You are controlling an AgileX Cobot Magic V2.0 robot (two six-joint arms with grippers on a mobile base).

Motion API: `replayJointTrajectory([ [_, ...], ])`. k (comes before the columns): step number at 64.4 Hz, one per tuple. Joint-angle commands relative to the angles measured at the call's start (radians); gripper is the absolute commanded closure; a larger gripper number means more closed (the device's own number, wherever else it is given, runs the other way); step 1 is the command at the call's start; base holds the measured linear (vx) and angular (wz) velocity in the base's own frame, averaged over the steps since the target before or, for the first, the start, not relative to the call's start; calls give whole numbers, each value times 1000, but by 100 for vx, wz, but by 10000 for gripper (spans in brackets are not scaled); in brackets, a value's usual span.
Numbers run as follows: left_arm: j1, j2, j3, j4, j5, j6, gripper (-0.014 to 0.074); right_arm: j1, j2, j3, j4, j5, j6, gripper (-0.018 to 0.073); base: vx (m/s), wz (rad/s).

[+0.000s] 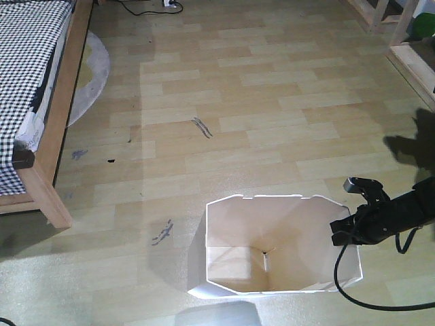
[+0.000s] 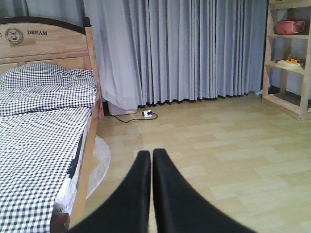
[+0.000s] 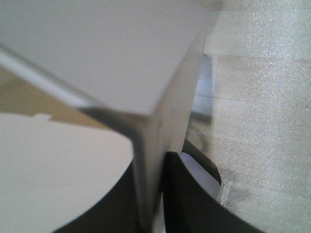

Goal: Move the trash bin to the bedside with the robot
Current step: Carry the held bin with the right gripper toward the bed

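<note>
Trash bin [image 1: 234,231] is held up off the pale plank floor [image 1: 285,102], low in your front view and well apart from the bed [image 1: 30,81] at the far left. Your right gripper [image 3: 150,170] is clamped on the bin's right wall, a finger on each face. Your left gripper [image 2: 148,154] is pinched together with nothing in it and faces the grey curtains [image 2: 194,48]. Between bin and bed the floor carries dark scuff marks [image 1: 202,127]. A round grey rug [image 1: 95,64] lies against the bed frame. A wooden shelf [image 2: 289,58] lines the right side, and a black cable [image 2: 127,118] runs along the foot of the curtains.
</note>
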Motion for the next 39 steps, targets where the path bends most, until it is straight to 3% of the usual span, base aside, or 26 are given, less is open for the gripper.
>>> replayJointTrajectory([
  [1, -6, -15, 12, -9, -75, -14, 603, -4, -69, -10, 54, 212, -3, 564, 23, 1],
  [39, -6, -15, 12, -9, -75, -14, 603, -4, -69, -10, 54, 208, -3, 564, 29, 8],
])
